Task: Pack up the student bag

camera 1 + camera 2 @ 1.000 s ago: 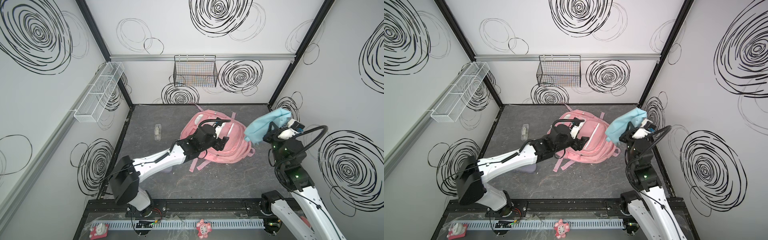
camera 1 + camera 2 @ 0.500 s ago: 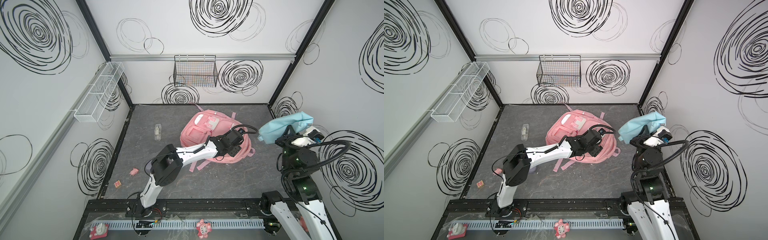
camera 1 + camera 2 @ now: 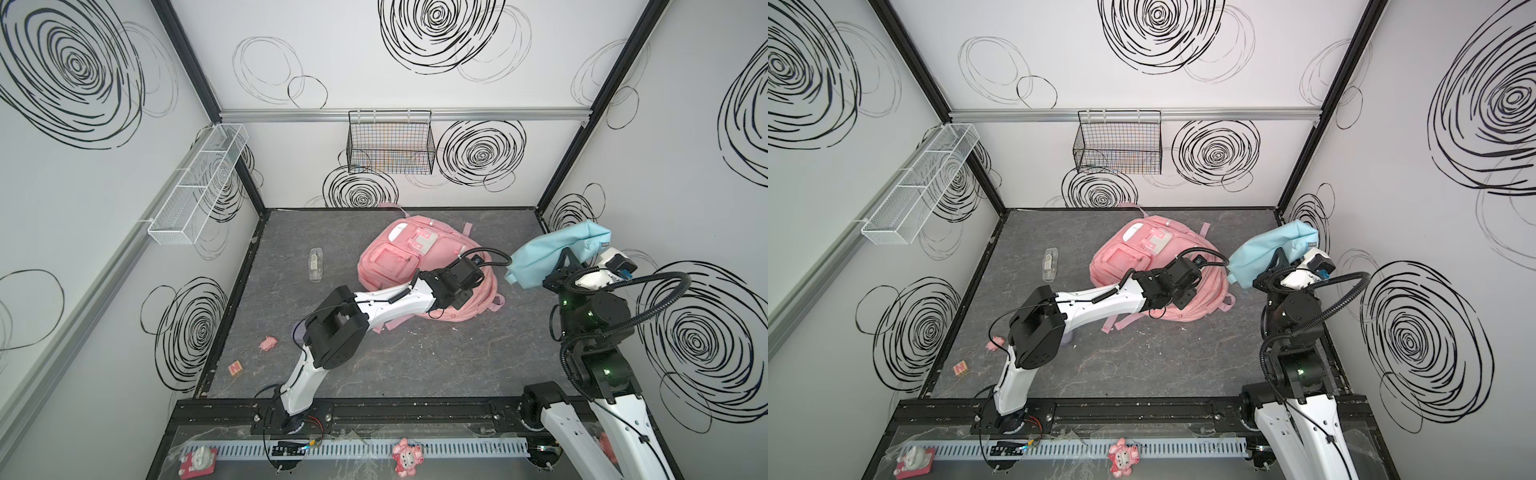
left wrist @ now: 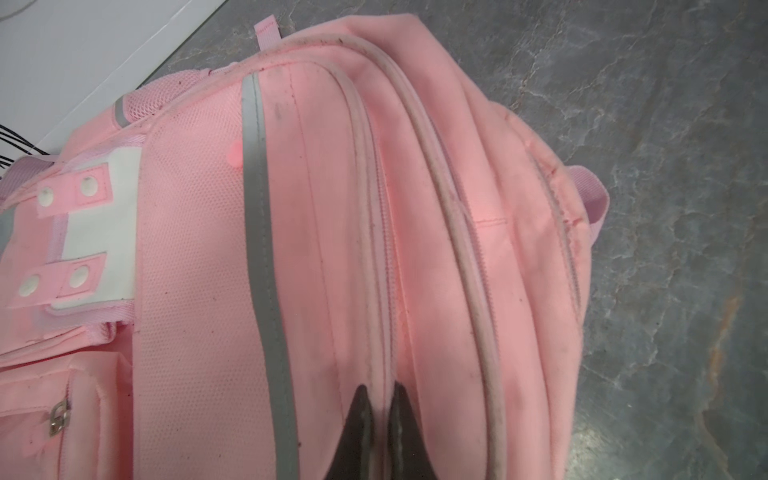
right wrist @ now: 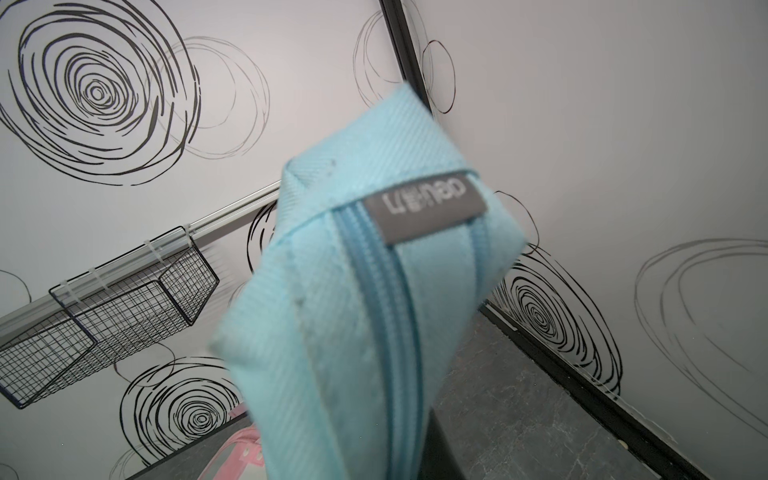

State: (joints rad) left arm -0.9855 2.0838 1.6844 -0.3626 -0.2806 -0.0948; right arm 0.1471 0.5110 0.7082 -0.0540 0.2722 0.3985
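Student bag (image 3: pixel 390 262) lies centre frame on floor (image 3: pixel 415 365), both top views. Left wrist view alone shows left gripper (image 4: pixel 379 402): jaws pinched nearly together on bag's zip seam. Right gripper (image 3: pixel 570 261) clamps teal pouch (image 3: pixel 540 257) aloft, mid-right. Versus second ago: left gripper lowered onto bag and closed; pouch further right.

Pink cloth student bag (image 4: pixel 332 249), twill-woven teal pouch (image 5: pixel 353 311)

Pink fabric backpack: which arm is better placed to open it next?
Left, likely: left gripper is shut on the pink backpack's zip seam; right gripper holds the light blue zip pouch aloft.
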